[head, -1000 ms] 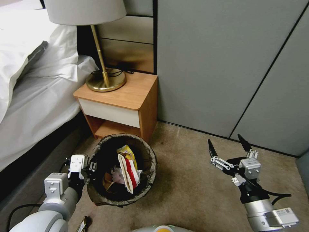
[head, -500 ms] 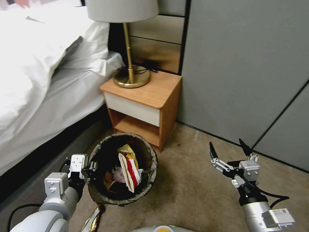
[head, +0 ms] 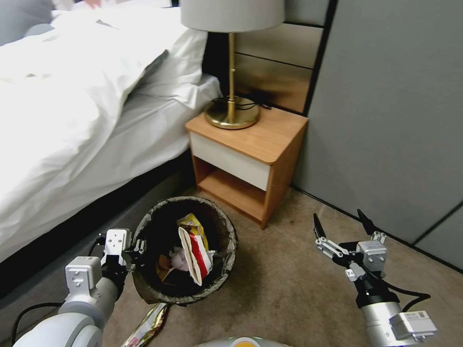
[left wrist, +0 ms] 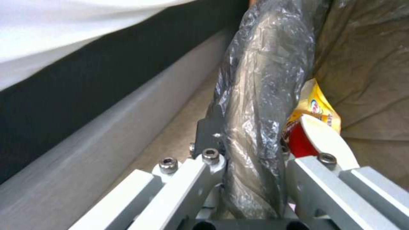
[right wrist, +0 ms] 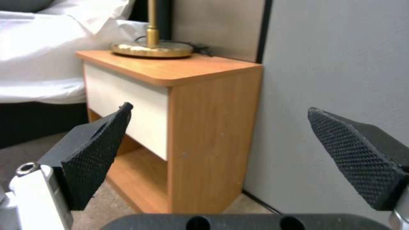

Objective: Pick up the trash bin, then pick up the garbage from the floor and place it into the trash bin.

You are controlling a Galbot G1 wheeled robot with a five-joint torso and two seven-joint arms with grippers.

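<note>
One bed (head: 72,111) filled the left side, with one wooden nightstand (head: 251,159) beside it carrying one brass lamp (head: 231,62). On the floor (head: 289,284) in front of the nightstand was the single trash bin (head: 226,270), its dark liner folded over the rim. The left claw (head: 136,251) was clenched on that rim. Inside lay the garbage (head: 193,253): one yellow wrapper, one red-white wrapper, some brown paper and white tissue. One shiny wrapper (head: 147,325) lay on the carpet just beside the bin. The right claw (head: 341,222) hung spread wide, grasping nothing, well apart from the bin.

Wooden nightstand (head: 251,154) between bed (head: 72,120) and grey wall (head: 395,111).
</note>
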